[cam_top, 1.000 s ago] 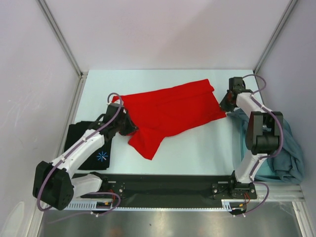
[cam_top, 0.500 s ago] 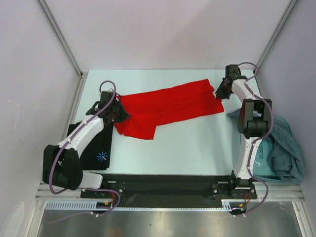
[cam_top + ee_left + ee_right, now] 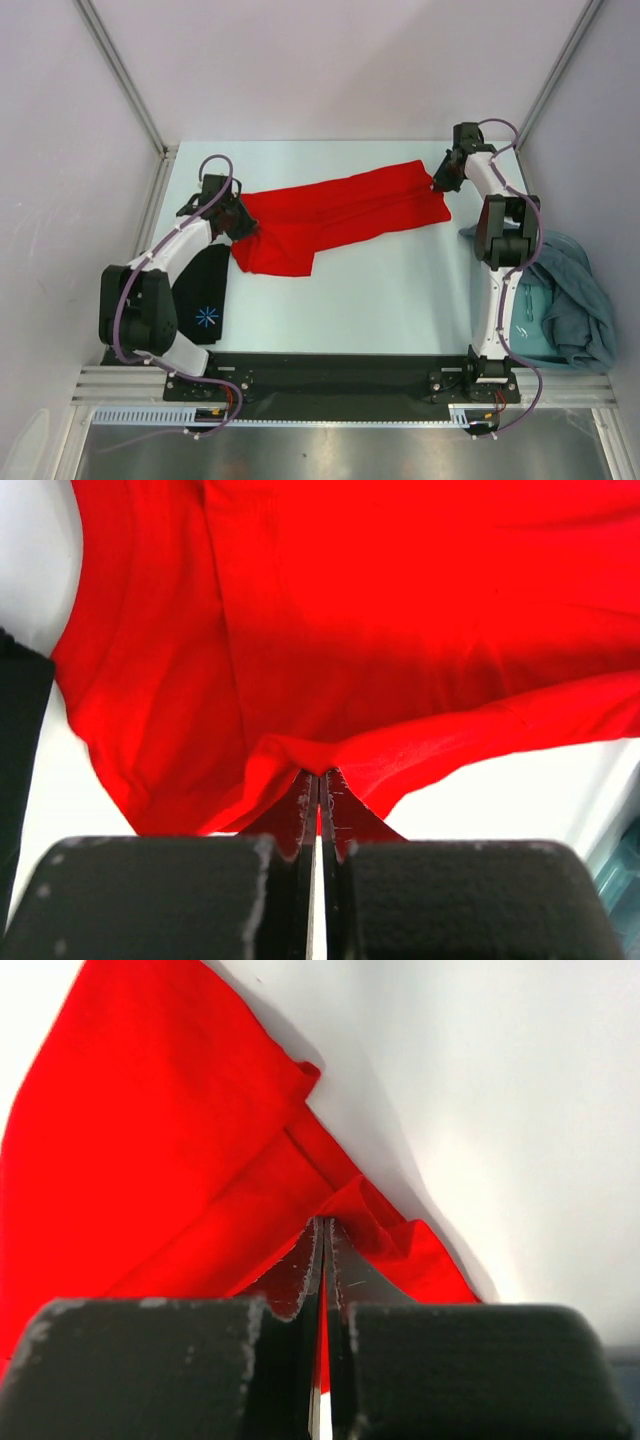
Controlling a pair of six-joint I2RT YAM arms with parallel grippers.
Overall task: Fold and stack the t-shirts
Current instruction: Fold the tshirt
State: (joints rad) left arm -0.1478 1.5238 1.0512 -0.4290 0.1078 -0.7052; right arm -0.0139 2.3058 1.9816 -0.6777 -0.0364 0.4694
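Left hand [image 3: 319, 775] is pinching a raised fold of the red t-shirt [image 3: 340, 212] at its left end. Its black fingers are pressing together with only a hairline slit between them, and cloth is bunching at the tips. Right hand [image 3: 322, 1222] is gripping the shirt's right edge between its corners the same way, fingers nearly meeting on a small puckered hem. Red cloth is lying stretched as a long, slightly slanting band across the middle of the pale counter [image 3: 400, 290], between the two hands. It is looking soft, matte and plain, with shallow lengthwise creases, and a doubled flap is spreading toward the near side at the left end. Black t-shirt [image 3: 200, 285] is lying flat at the counter's left edge, partly under the left arm [image 3: 170, 250], and is showing a small blue-white starburst print [image 3: 207, 317]. Teal-grey shirts [image 3: 578, 300] are sitting in a crumpled heap at the right edge, apart from the red one.
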